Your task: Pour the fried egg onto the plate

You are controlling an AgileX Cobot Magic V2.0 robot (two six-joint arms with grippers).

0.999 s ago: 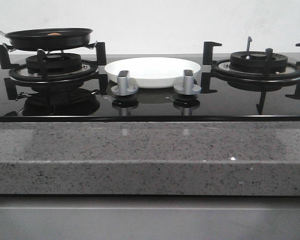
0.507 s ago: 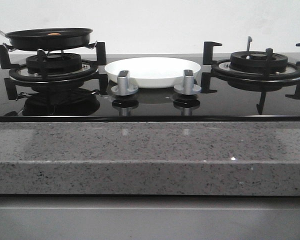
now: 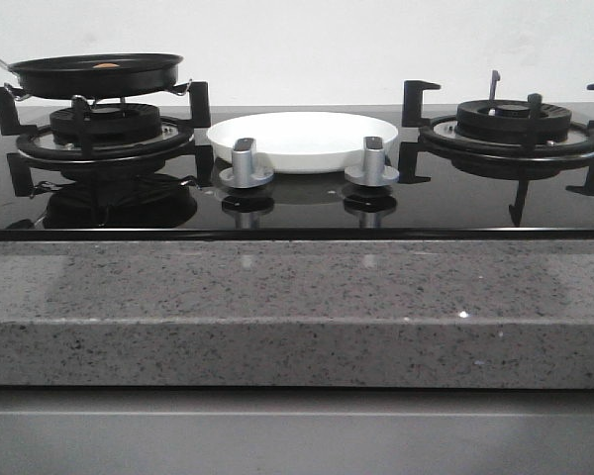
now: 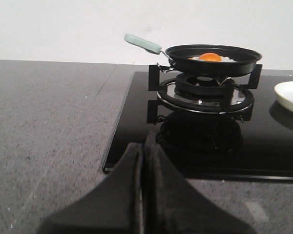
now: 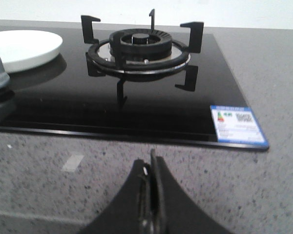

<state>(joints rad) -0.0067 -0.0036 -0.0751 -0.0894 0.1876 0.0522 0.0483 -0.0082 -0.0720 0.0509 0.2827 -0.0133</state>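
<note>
While the fried egg (image 4: 211,57) lies inside the black frying pan (image 4: 213,60), the pan is seated on the left burner (image 3: 104,134) of the glass hob (image 3: 297,203). Just beside that burner, at the hob's middle behind two knobs (image 3: 246,164), the white plate (image 3: 302,140) is set. Both the left gripper (image 4: 142,161) and the right gripper (image 5: 150,175) are seen with fingers pressed together, held over the granite counter (image 3: 297,307).

Whole front view a touch lower than before, frying pan (image 3: 96,75) and plate (image 3: 303,141) slightly higher in picture
</note>
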